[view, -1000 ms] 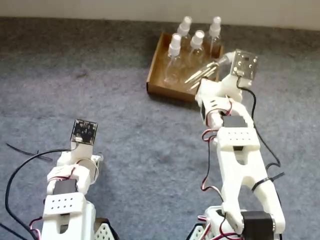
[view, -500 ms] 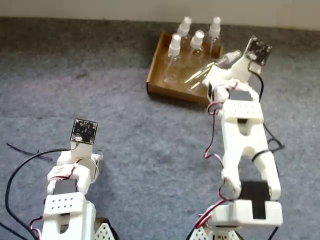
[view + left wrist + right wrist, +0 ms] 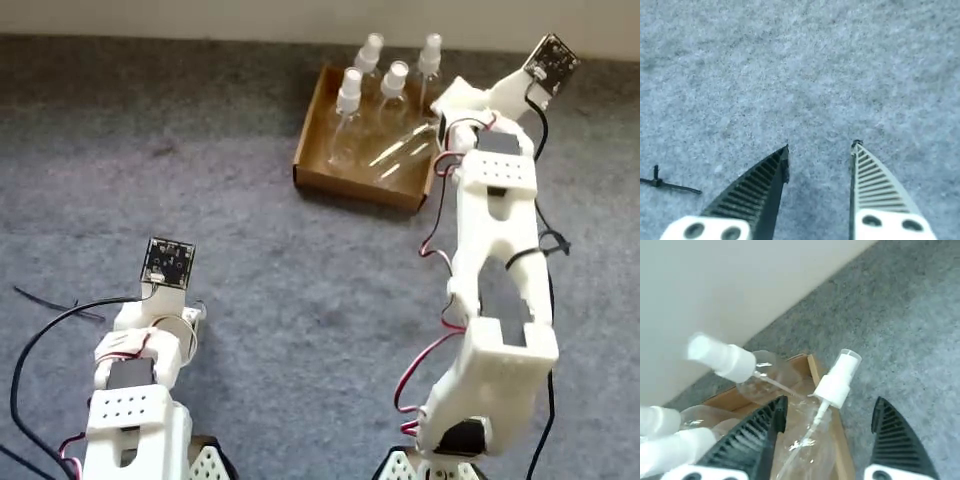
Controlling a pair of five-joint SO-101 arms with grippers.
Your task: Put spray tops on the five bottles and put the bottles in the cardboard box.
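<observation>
Over the right edge of the cardboard box (image 3: 350, 188), in the upper middle of the high view, I have the right gripper (image 3: 831, 401) hanging with its jaws partly open and nothing between them. Just beyond its tips a clear bottle (image 3: 805, 440) lies tilted in the box, its spray top (image 3: 837, 379) near the box corner. I judge it lies that way because the only free room was beside the four upright bottles (image 3: 347, 125), which crowd the box's far side. Every bottle I can make out wears its top. At lower left the left gripper (image 3: 821, 146) sits low over bare grey carpet (image 3: 250, 260), jaws partly spread and empty. I judge it is kept there to stay out of the right arm's way.
</observation>
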